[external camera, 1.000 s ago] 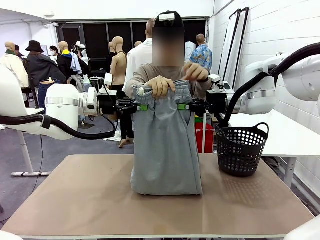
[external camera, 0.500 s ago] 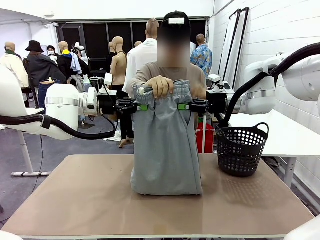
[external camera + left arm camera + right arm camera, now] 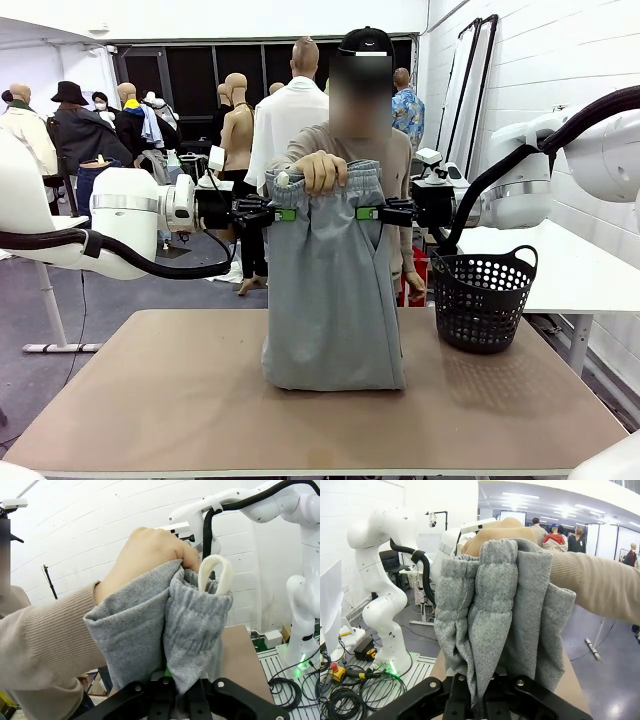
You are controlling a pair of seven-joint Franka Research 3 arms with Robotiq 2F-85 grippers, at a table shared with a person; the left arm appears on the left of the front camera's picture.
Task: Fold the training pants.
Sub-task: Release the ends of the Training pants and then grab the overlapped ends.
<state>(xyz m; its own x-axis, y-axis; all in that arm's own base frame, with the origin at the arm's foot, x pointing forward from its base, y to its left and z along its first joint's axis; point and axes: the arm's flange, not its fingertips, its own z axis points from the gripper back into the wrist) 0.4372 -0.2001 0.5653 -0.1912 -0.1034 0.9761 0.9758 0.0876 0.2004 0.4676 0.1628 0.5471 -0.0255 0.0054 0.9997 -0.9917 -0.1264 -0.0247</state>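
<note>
Pants [image 3: 333,290] hang between the left hand [image 3: 283,214] and right hand [image 3: 365,213], each clamped on the waistband [image 3: 365,180] just under the person's fist [image 3: 320,172]; lower both evenly, keeping fabric taut.

No writing, brand mark, number or sign can be read in any of the views. The training pants [image 3: 333,290] show plain grey fabric. The black mesh basket [image 3: 482,300], at 3 o'clock from them on the bench [image 3: 150,400], carries nothing legible.
</note>
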